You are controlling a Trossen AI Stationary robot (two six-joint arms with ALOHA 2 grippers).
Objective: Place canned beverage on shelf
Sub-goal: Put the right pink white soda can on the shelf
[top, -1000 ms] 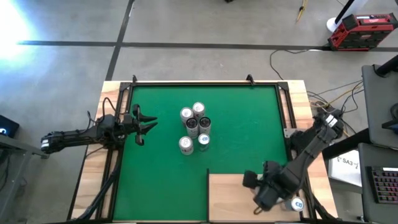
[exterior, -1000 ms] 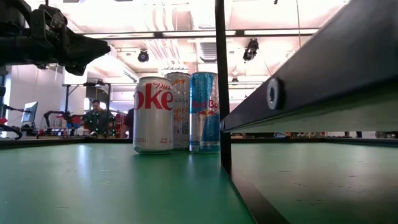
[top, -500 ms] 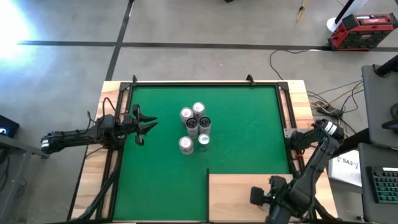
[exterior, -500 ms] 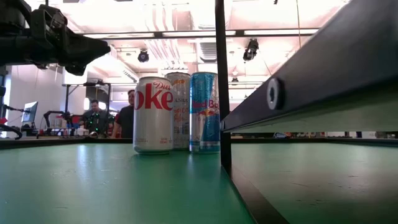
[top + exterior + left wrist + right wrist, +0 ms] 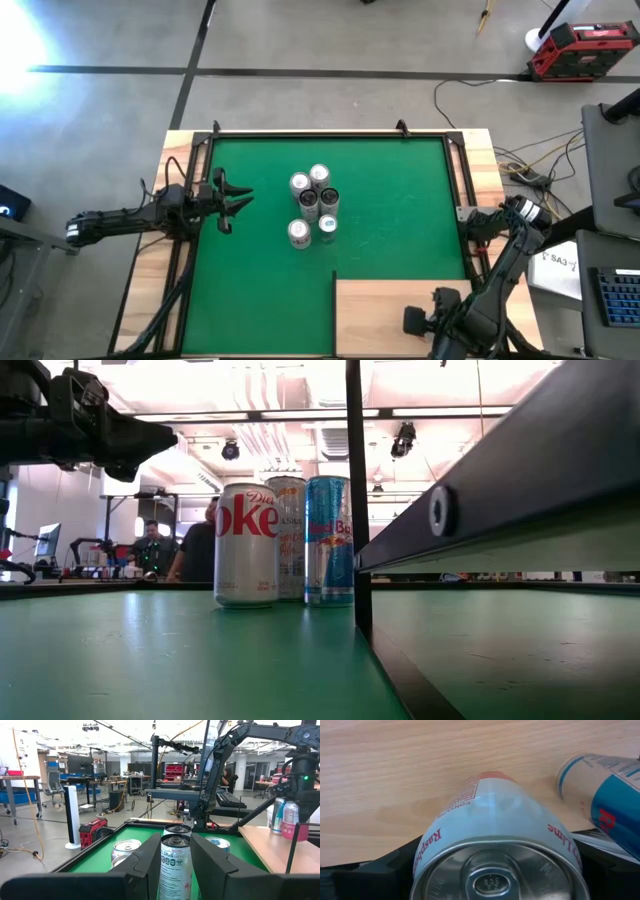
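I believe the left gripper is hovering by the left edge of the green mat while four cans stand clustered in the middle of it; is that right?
Not quite: the cluster on the green mat has six cans, not four, as the high view shows from their tops. The rest holds: the left gripper hovers by the mat's left edge, apart from the cluster.

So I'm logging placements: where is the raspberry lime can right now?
The raspberry lime can sits between the right gripper's fingers over the shelf, at the table's near right corner, beside a blue Red Bull can.
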